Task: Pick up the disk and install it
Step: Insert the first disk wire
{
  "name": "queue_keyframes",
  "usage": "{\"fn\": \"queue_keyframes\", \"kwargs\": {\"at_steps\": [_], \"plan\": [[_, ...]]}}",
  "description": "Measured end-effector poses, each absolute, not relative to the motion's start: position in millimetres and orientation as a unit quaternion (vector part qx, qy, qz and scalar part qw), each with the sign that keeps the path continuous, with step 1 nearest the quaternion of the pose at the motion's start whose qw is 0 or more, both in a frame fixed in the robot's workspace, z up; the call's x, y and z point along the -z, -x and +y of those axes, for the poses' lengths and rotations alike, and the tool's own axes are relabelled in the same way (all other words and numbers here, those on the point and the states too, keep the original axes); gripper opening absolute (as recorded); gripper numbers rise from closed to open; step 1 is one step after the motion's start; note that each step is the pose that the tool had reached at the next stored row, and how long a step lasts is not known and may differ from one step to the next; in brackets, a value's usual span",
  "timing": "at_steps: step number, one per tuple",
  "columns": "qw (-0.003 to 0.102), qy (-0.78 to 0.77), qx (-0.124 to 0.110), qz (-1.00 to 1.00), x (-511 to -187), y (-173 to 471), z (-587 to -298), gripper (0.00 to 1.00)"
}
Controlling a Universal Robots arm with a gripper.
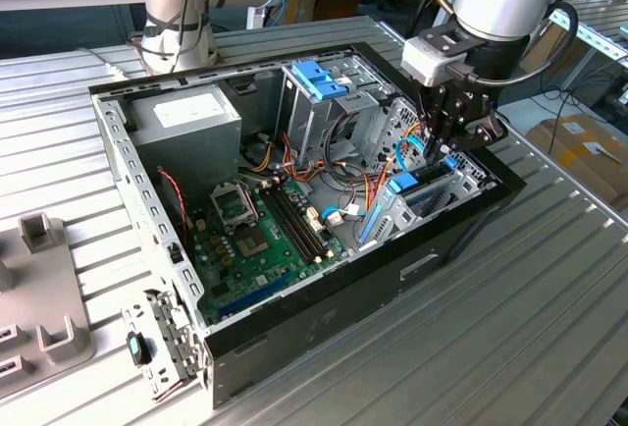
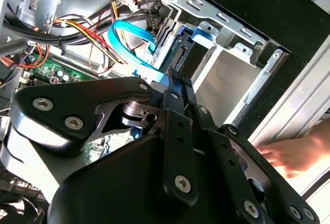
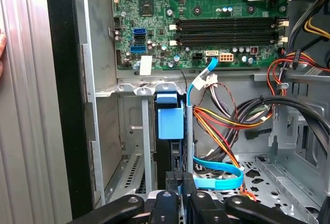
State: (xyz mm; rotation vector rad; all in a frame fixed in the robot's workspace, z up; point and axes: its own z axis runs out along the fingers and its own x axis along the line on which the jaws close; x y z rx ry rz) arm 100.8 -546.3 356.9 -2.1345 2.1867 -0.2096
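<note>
The disk (image 1: 420,184) stands on edge in the metal drive bay (image 1: 461,179) at the corner of the open computer case on the exterior view's right. Its blue carrier frame (image 3: 170,123) and dark body (image 3: 166,154) sit in the bay slot in the first wrist view. My gripper (image 1: 444,149) hangs straight over it, with its black fingers (image 3: 175,182) pressed together on the disk's upper edge. In the second wrist view the gripper (image 2: 178,82) presses on the blue frame edge, with the disk (image 2: 180,53) running down into the bay.
The open case (image 1: 147,210) holds a motherboard (image 1: 265,235), a power supply (image 1: 186,117), loose cables (image 1: 353,200) and a tall metal cage with a blue bracket (image 1: 319,78). A second arm's base (image 1: 177,24) stands behind it. A person's hand (image 2: 299,154) rests on the table beside the case.
</note>
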Motion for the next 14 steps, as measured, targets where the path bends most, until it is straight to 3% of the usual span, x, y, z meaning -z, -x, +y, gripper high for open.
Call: {"fn": "queue_keyframes", "kwargs": {"at_steps": [7, 14], "plan": [[0.065, 0.695, 0.079, 0.712, -356, -88, -547, 0.16], [0.065, 0.695, 0.080, 0.712, -355, -88, -546, 0.16]]}}
